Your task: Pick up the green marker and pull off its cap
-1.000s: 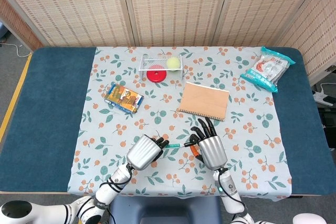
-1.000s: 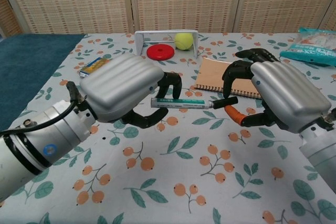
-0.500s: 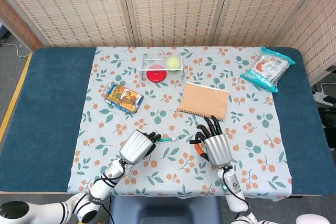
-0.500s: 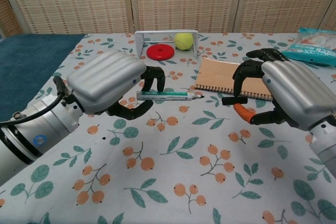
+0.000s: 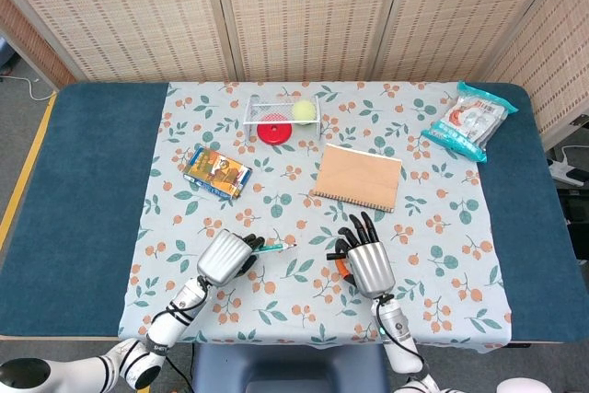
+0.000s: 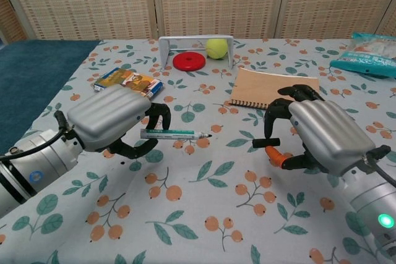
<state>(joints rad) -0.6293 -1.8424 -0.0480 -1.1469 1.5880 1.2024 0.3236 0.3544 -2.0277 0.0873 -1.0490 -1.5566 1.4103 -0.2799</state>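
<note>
At the left of the chest view, the left robot hand is curled around the barrel of the green marker, holding it roughly level above the floral cloth of the counter, with the bare dark tip pointing toward the other hand. The marker is well apart from the booklet behind it and from the red disc and tennis ball at the wire rack further back.

To the right, the right robot hand has its fingers curled in, and a short dark piece, probably the marker's cap, sits pinched at the fingertips; the head view is too small to confirm this. An orange part shows under the palm. The spiral notebook lies just behind this hand, and a snack packet rests at the far right.

Judged from this, the pull looks done, with cap and tip apart. To finish well, the left robot hand should keep its wrap firm so the barrel does not roll, and the right should hold its pinch steady and draw straight along the marker's axis, not sideways, so the small cap does not slip out onto the cloth.
</note>
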